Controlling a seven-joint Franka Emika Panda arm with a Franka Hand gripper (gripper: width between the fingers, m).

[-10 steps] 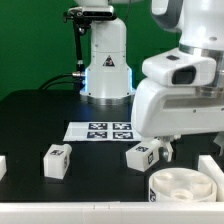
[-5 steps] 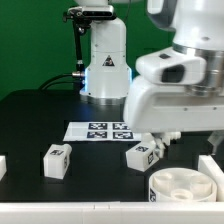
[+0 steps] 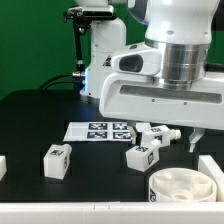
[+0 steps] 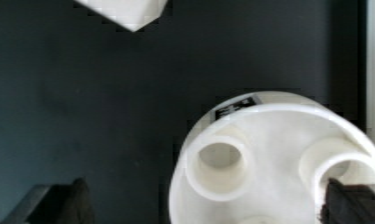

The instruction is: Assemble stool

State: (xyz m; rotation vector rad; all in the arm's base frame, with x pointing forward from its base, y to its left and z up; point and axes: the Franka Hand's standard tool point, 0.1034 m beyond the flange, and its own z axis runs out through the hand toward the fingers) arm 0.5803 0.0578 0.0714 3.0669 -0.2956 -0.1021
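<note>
Table (image 3: pixel 30 115) black, green backdrop (image 3: pixel 30 40), marker board (image 3: pixel 100 130) flat, jaws apart above seat (image 4: pixel 282 150)

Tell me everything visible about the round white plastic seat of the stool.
The round white plastic seat is a low disc lying flat on the black table, at the exterior view's right. Its upper face shows curved ribs and round sockets. The wrist view shows a black-and-white tag at its rim. The nearest chunky white leg lies apart from it.

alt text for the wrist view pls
The round white stool seat, sockets showing and a tag on its rim, lies on the black table below the open hand. A corner of another white part shows at the edge.
</note>
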